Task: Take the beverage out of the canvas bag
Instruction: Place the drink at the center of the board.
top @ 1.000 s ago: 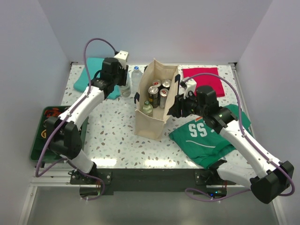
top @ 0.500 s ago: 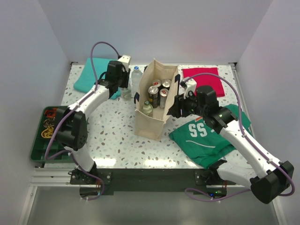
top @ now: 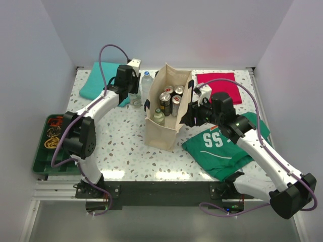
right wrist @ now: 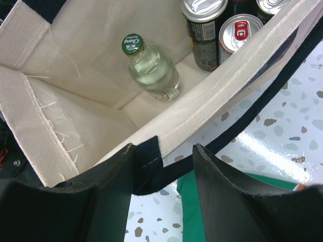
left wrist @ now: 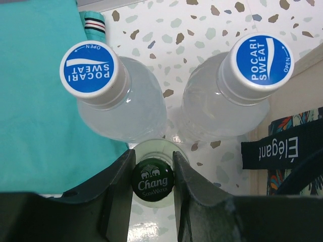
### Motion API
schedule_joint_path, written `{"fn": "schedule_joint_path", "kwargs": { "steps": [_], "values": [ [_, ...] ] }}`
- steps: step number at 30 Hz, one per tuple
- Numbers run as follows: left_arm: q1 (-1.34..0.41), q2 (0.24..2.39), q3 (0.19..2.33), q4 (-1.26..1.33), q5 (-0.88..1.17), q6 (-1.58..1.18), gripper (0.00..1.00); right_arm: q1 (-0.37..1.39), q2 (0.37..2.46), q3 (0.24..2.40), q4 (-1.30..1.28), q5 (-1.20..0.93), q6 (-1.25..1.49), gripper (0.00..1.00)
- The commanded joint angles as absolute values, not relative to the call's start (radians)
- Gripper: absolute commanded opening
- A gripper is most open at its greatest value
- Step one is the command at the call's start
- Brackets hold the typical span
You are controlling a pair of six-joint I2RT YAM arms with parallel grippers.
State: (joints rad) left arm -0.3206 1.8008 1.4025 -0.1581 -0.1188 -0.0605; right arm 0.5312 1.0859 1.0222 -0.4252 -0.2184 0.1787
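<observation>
The beige canvas bag (top: 161,133) stands upright mid-table, and in it are several cans (top: 170,100) and a green-capped Chang bottle (right wrist: 151,68). My left gripper (left wrist: 153,169) is shut on the cap of another Chang soda bottle (left wrist: 153,181), which stands on the table left of the bag, beside two Pocari Sweat bottles (left wrist: 88,70) (left wrist: 257,59). My right gripper (right wrist: 164,151) is open and straddles the bag's right rim. The navy strap (right wrist: 149,156) lies against its left finger.
A teal cloth (top: 96,83) lies at the back left and a red cloth (top: 217,83) at the back right. A green jersey (top: 222,146) lies under my right arm. A green tray (top: 48,146) of small items sits at the left edge.
My left gripper has shifted a little right and down by the bottles, and its elbow has swung inward. The right arm and the bag have not moved.
</observation>
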Motion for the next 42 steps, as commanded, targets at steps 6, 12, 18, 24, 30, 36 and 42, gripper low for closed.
{"fn": "schedule_joint_path", "kwargs": {
  "steps": [6, 12, 18, 24, 30, 36, 42],
  "values": [
    [-0.302, 1.753, 1.422, -0.028, -0.178, -0.072, 0.21, 0.534, 1.08, 1.046, -0.408, -0.213, 0.173, 0.54],
    [-0.302, 1.736, 1.42, -0.049, -0.233, -0.072, 0.35, 0.534, 1.078, 1.04, -0.403, -0.218, 0.175, 0.56],
    [-0.302, 1.729, 1.402, -0.066, -0.259, -0.064, 0.43, 0.534, 1.074, 1.039, -0.403, -0.216, 0.172, 0.56],
    [-0.302, 1.723, 1.385, -0.066, -0.261, -0.071, 0.57, 0.534, 1.077, 1.035, -0.402, -0.219, 0.173, 0.56],
    [-0.302, 1.697, 1.402, -0.095, -0.256, -0.083, 0.65, 0.534, 1.071, 1.034, -0.403, -0.21, 0.173, 0.56],
    [-0.302, 1.623, 1.44, -0.164, -0.186, -0.075, 0.72, 0.535, 1.068, 1.032, -0.396, -0.207, 0.182, 0.57],
    [-0.302, 1.533, 1.482, -0.241, -0.048, -0.057, 0.77, 0.534, 1.072, 1.029, -0.373, -0.224, 0.202, 0.57]
  ]
}}
